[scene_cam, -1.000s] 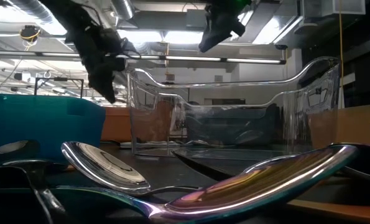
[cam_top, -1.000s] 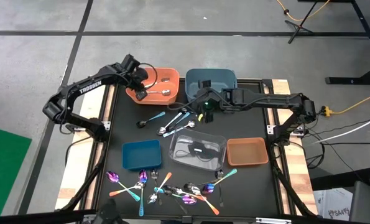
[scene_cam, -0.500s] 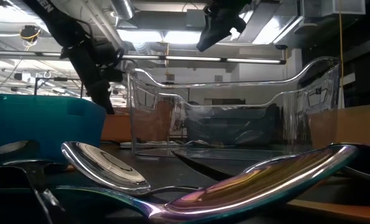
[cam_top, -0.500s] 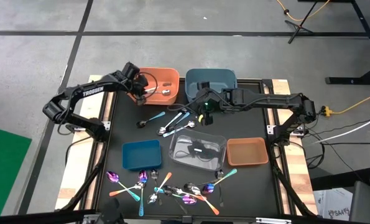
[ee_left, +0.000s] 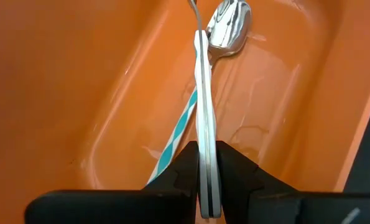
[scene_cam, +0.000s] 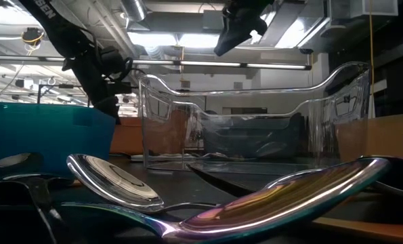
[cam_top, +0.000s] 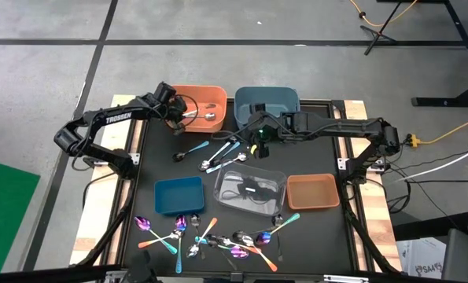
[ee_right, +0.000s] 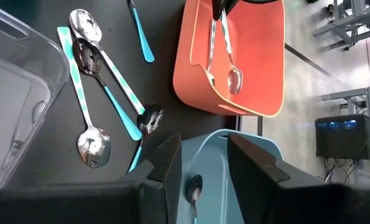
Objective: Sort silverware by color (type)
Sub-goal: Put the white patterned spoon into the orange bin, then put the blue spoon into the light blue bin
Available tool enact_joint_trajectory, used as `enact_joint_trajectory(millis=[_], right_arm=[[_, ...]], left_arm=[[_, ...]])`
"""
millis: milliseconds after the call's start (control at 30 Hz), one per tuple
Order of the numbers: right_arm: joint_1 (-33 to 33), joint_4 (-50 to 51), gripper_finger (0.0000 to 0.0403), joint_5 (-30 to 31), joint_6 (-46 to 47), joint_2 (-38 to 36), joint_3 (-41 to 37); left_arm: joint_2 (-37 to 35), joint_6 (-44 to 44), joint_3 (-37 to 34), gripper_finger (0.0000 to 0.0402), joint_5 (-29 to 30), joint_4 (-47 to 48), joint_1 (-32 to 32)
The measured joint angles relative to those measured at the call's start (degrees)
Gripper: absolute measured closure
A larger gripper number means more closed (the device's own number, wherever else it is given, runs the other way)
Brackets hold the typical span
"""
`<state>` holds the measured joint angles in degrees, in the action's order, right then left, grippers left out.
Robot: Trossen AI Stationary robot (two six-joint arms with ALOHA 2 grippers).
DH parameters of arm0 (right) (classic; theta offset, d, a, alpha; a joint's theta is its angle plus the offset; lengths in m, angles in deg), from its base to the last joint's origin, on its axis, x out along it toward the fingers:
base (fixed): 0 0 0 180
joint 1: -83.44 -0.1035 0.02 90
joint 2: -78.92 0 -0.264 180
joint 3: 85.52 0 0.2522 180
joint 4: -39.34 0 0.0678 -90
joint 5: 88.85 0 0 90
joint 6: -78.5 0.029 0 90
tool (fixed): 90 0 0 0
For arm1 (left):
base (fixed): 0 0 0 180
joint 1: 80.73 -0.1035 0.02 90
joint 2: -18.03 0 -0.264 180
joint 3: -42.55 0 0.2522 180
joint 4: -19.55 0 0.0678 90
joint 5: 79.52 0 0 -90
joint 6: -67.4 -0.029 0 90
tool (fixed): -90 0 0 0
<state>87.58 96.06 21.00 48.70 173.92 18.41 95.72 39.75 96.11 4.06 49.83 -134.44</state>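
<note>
Spoon (ee_left: 204, 124) with a white handle is pinched tight in the left gripper (ee_left: 208, 163), hanging over the orange bin (ee_left: 66, 93), its bowl low inside. A teal striped handle (ee_left: 175, 138) lies under it. The right gripper (ee_right: 204, 163) is open and holds nothing, above the light blue bin (ee_right: 225, 186). More spoons (cam_top: 218, 153) lie on the black table (cam_top: 312, 157).

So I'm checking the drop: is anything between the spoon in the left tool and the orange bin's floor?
Yes, another spoon. The left tool grips the white-handled spoon inside the orange bin; only a teal-striped handle lies beneath it on the floor.
</note>
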Motion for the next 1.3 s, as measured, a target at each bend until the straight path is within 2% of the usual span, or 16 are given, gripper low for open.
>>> enact_joint_trajectory(millis=[467,900,1300], right_arm=[[0.0,0.02,0.0285,0.0,0.02,0.02,0.0],[0.0,1.45,0.0285,-0.02,0.18,0.02,0.0],[0.0,14.11,0.0285,-0.02,12.52,0.02,-0.02]], left_arm=[[0.0,0.07,0.0,0.0324,0.0,-0.03,-0.01],[0.0,0.2,0.0,0.0312,-0.02,-0.31,0.0],[0.0,0.25,0.29,0.0313,0.75,-0.26,0.01]])
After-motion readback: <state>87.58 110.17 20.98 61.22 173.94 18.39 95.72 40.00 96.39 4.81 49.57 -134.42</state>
